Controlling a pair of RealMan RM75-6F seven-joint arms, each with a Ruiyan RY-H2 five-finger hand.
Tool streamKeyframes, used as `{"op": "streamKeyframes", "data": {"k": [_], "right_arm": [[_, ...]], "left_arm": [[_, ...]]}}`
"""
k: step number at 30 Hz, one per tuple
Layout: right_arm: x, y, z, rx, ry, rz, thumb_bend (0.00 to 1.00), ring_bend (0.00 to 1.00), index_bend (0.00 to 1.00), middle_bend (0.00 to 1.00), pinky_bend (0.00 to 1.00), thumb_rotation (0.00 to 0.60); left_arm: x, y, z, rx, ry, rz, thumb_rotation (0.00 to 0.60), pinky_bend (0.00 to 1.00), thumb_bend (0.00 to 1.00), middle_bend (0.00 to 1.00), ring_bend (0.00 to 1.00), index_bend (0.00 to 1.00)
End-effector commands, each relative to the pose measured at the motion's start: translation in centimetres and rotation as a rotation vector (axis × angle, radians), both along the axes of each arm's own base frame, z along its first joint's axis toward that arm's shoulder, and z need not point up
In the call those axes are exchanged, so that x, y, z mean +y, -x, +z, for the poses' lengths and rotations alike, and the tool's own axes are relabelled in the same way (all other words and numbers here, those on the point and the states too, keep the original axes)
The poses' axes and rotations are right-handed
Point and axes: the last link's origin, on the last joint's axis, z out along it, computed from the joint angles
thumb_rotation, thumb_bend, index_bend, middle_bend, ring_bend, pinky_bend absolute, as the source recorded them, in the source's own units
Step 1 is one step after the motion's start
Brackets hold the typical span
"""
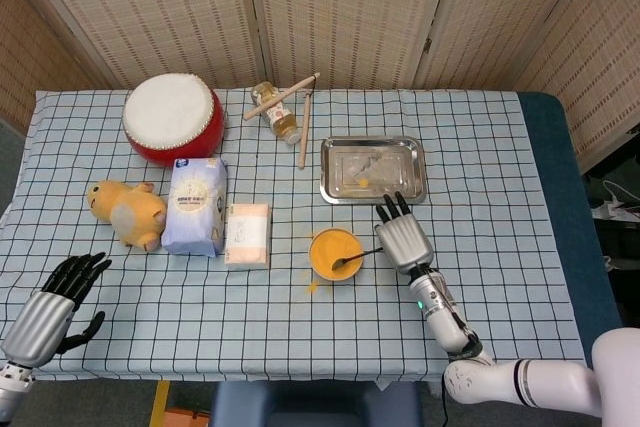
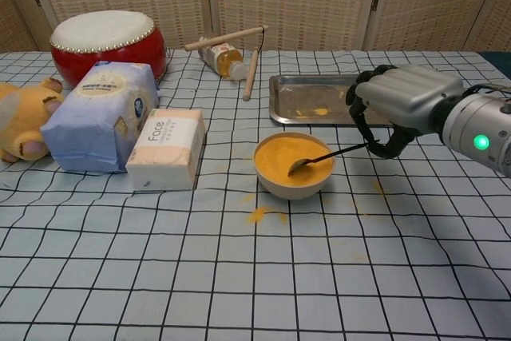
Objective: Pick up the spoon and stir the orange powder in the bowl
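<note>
The right hand (image 2: 397, 107) grips the spoon (image 2: 327, 156) — its tip in the bowl's (image 2: 292, 183) orange powder (image 2: 279, 161) — while the left hand (image 1: 50, 305) rests open, fingers apart.

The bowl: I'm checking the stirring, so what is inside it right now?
The bowl holds orange powder, and the spoon, held by the right hand, rests its scoop in it. The bowl's bottom is covered by powder.

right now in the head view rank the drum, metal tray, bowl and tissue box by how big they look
1. drum, about level with the metal tray: similar footprint, so I won't split them
2. tissue box
3. bowl, only slightly smaller than the box
</note>
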Motion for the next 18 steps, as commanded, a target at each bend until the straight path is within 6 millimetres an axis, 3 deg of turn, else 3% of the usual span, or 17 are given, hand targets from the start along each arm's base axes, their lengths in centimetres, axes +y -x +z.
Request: {"op": "streamKeyframes", "data": {"k": [1, 13, 18], "right_arm": [[-0.2, -0.3, 0.6, -0.046, 0.05, 0.016, 0.66, 0.0, 0.95, 0.17, 0.02, 0.6], [-1.4, 0.5, -0.9, -0.138, 0.126, 0.042, 0.66, 0.0, 0.93, 0.18, 0.03, 0.6], [-4.0, 0.6, -0.4, -0.208, 0.206, 0.0, 0.66, 0.0, 0.93, 0.18, 0.04, 0.6]], "left_arm": [[-0.1, 0.0, 0.1, -0.002, -0.001, -0.002, 0.6, 0.07, 0.45, 0.0, 0.0, 0.0], [-0.1, 0.1, 0.1, -0.001, 0.0, -0.003, 0.6, 0.07, 0.44, 0.0, 0.0, 0.0], [0.0, 0.1, 0.1, -0.001, 0.001, -0.002, 0.6, 0.07, 0.45, 0.0, 0.0, 0.0]]}}
